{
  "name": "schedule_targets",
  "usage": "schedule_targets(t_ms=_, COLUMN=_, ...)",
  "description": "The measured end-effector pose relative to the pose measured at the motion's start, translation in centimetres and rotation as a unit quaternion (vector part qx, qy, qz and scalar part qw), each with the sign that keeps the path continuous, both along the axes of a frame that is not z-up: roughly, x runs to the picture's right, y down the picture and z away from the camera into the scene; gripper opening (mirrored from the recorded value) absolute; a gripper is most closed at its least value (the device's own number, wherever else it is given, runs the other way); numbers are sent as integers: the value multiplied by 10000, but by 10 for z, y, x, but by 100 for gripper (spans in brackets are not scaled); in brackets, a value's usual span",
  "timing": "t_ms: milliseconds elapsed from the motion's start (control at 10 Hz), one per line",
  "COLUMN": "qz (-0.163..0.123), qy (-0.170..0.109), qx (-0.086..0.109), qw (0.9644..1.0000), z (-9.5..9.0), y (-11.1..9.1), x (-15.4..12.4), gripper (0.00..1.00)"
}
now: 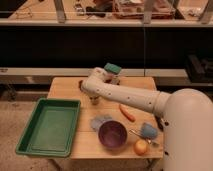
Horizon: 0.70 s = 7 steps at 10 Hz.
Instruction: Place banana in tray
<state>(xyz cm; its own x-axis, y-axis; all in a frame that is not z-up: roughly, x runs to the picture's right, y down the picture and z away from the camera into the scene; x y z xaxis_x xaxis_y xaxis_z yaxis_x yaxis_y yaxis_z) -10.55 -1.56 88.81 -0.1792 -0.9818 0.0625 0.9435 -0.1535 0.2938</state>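
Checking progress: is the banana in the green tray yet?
No: the tray shows only bare green bottom; the tool hangs over the table beside it.

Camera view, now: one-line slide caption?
Arm reaches over the wooden table, gripper low beside the green tray; carrot, purple bowl and round fruit nearby.
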Motion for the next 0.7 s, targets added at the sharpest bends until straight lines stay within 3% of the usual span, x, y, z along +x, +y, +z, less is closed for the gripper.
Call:
schedule_targets(t_ms=300, qz=391, qy=181, qx=162, qw=9989, z=-5, y=-29, x=33, gripper=0)
schedule_targets(t_ms=500, qz=737, qy=86, qx=273, qw=9969, z=-25, y=-52, x=54, gripper=0)
schedule_targets(t_ms=700, qz=947, qy=-187, qx=429, qw=9944, z=-57, y=-74, x=59, gripper=0)
